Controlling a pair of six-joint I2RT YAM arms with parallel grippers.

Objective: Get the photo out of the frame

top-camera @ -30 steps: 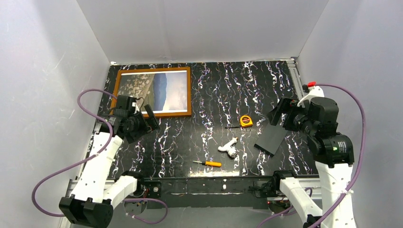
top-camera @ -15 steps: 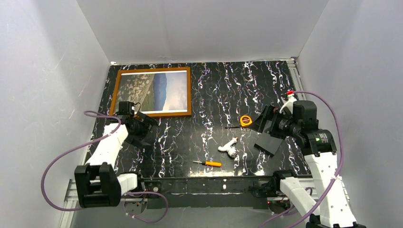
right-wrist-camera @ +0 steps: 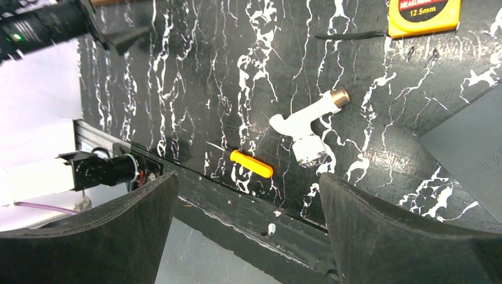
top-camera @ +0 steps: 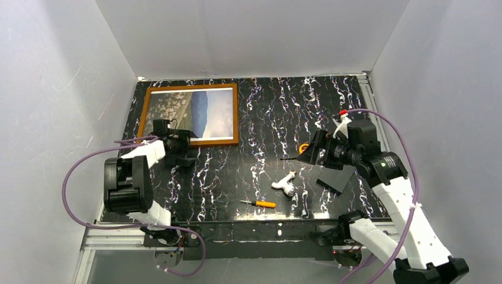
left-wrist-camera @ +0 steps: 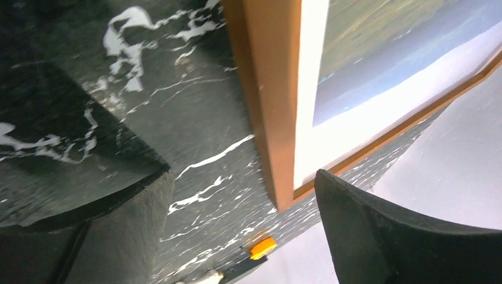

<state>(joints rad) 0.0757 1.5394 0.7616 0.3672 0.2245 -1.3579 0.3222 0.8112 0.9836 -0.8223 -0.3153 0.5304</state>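
The frame (top-camera: 189,144), thin reddish-brown wood, lies flat at the table's far left with the photo (top-camera: 195,112) in it, face up. My left gripper (top-camera: 187,149) is open and low at the frame's near edge. In the left wrist view the wooden edge (left-wrist-camera: 266,106) and the photo's white border and blue band (left-wrist-camera: 379,53) run between my open left gripper's (left-wrist-camera: 243,236) fingers. I cannot tell whether they touch. My right gripper (top-camera: 308,152) is open and empty above the table's middle right. It also shows in the right wrist view (right-wrist-camera: 248,236).
A yellow tape measure (right-wrist-camera: 423,15) lies under my right gripper. Nearby lie a white pipe fitting (top-camera: 285,183), an orange-handled screwdriver (top-camera: 261,203) and a small dark grey panel (top-camera: 338,177). White walls enclose the table on three sides.
My left gripper has moved up and right to the frame's near edge. My right gripper has moved left and down over the tape measure. The frame and photo have not moved.
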